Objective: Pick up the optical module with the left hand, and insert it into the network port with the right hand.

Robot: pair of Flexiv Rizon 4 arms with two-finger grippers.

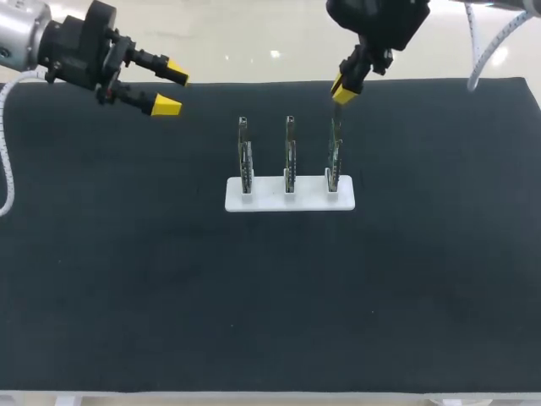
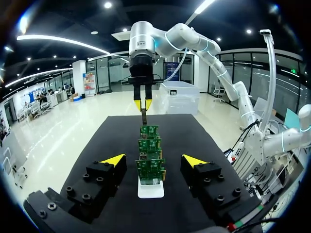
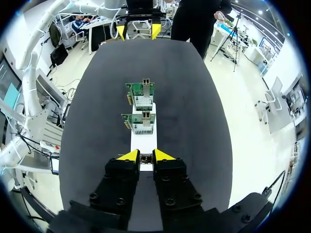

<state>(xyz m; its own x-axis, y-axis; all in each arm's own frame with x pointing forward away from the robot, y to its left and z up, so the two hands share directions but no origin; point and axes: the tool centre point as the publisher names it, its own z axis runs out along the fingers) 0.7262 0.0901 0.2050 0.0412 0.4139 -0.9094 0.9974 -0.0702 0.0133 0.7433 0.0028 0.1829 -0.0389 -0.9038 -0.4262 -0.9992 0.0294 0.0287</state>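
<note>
The module (image 2: 144,117) is a small, slim metal piece pinched between the yellow tips of the right hand (image 1: 344,89). It hangs just above the card at the right end of the white holder (image 1: 289,194). The hand's fingers are drawn almost together on it from two sides.

The module looks light and rigid, with smooth metal sides that could slip or twist in the pads if the hold is off-centre. The best hold is probably on its long flat flanks, near the back. That leaves the nose free to enter the port (image 3: 144,88).

The cards (image 1: 290,157) stand thin and upright in slots in the holder, so they are likely to flex or tip under a sideways push. The push should therefore run straight down the port's axis, and gently.

The left hand (image 1: 169,86) hangs well to the left of the holder and behind it, with its fingers spread wide and nothing in them.

Counted:
- one module
- three cards in a row
- one holder under the cards
- two hands
- ports: a metal port shows on the top edge of the two cards ahead of the right hand, while the third card's port lies under that hand and cannot be made out

The holder sits on the black tabletop (image 1: 127,279).
</note>
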